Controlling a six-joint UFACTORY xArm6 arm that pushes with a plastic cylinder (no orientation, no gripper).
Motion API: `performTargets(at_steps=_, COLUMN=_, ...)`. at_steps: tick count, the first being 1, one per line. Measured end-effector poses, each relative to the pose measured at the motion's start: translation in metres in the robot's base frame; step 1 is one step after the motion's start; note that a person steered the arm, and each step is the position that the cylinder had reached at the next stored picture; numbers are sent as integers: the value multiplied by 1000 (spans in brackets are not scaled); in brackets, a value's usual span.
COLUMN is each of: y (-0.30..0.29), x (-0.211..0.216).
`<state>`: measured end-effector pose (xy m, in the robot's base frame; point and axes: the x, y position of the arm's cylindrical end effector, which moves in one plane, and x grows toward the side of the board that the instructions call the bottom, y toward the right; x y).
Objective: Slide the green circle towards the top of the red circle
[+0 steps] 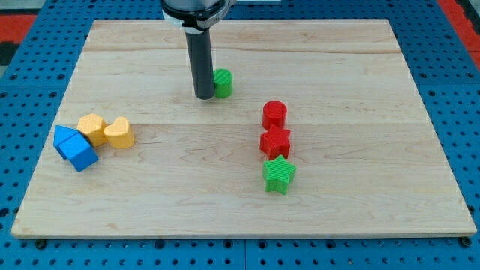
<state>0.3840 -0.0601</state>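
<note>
The green circle point(223, 82) stands on the wooden board in the upper middle of the view. My tip point(204, 96) rests on the board right against the green circle's left side, partly hiding it. The red circle point(274, 114) stands to the right of and below the green circle, a block's width or so away. The rod rises from the tip to the view's top edge.
A red star point(275, 142) sits just below the red circle, and a green star point(280, 175) below that. At the view's left are a yellow hexagon point(92, 128), a yellow heart point(119, 133) and two blue blocks point(75, 147). The wooden board point(360, 210) lies on a blue pegboard.
</note>
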Motion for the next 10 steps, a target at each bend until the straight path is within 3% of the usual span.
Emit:
performTargets(at_steps=3, y=-3, x=-1)
performTargets(at_steps=6, y=-14, x=-42)
performTargets(at_steps=8, y=87, x=-41)
performTargets(at_steps=9, y=110, x=-27)
performTargets(at_steps=10, y=96, x=-24)
